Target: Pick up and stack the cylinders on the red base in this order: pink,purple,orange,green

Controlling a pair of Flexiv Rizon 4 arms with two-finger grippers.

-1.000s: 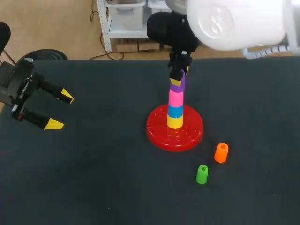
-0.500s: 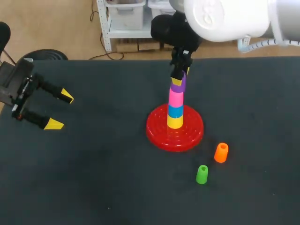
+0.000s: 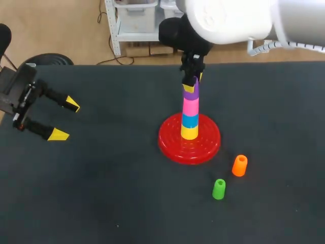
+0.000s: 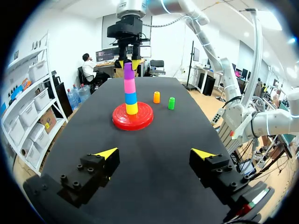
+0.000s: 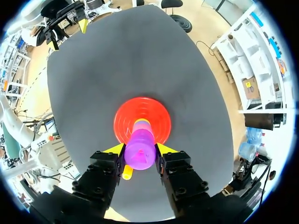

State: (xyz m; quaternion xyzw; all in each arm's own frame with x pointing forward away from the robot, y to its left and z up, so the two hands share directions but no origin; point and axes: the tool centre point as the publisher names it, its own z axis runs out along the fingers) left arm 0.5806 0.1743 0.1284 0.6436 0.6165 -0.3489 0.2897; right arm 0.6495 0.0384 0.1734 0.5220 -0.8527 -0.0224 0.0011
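Dark table (image 3: 101, 213) under soft, even light.
The table's top was a matte charcoal black, flecked here and there with pale specks; its far edge ran straight across the head view, and from the left wrist view it stretched away as a long slab.

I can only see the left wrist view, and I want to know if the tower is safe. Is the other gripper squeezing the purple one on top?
Observer: Yes. The right wrist view, looking straight down, shows the right gripper touching the purple cylinder on two opposite sides.
Operator: Do the loose ones have holes to slide on?
Observer: Yes. The head view shows a hole in the top of the orange cylinder and of the green cylinder.
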